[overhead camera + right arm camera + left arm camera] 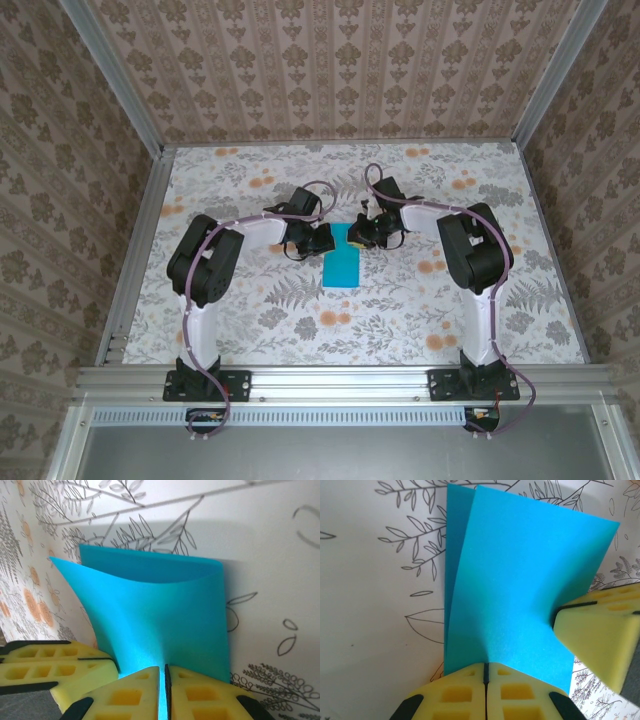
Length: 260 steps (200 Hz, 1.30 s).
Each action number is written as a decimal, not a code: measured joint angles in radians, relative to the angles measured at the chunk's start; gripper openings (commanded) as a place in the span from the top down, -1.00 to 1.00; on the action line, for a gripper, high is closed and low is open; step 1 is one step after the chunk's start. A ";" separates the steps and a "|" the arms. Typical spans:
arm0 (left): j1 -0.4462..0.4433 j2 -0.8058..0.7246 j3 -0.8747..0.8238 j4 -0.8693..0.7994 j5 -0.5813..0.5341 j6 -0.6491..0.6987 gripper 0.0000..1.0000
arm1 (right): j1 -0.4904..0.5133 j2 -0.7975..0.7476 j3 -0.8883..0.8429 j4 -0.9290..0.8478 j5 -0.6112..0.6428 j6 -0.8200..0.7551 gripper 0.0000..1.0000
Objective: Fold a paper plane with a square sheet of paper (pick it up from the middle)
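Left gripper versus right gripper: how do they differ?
The left gripper presses down on the blue paper's left side, the right gripper on its right. The right gripper looks to reach slightly farther forward than the left gripper. Both are shut and press on its raised layer.

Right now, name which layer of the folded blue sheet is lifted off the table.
The upper layer, bowed and curling upward; the lower layer lies flat on the tabletop, showing as a strip beside it.

No writing, label, brand or number is legible anywhere.
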State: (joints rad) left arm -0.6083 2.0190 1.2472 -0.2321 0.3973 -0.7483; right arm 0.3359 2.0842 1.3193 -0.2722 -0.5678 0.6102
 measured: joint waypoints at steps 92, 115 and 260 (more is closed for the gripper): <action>0.000 0.000 0.002 -0.004 0.000 0.014 0.86 | -0.023 0.040 0.056 -0.003 0.047 0.027 0.79; 0.000 0.000 0.002 -0.004 0.000 0.016 0.87 | -0.024 0.040 0.066 -0.007 0.052 0.027 0.79; 0.000 0.000 0.004 -0.008 0.000 0.027 0.86 | -0.037 0.099 0.189 -0.058 0.132 0.022 0.73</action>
State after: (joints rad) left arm -0.6083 2.0190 1.2510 -0.2405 0.3969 -0.7212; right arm 0.2985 2.1834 1.5082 -0.3298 -0.4362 0.6323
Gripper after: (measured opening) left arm 0.071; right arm 0.122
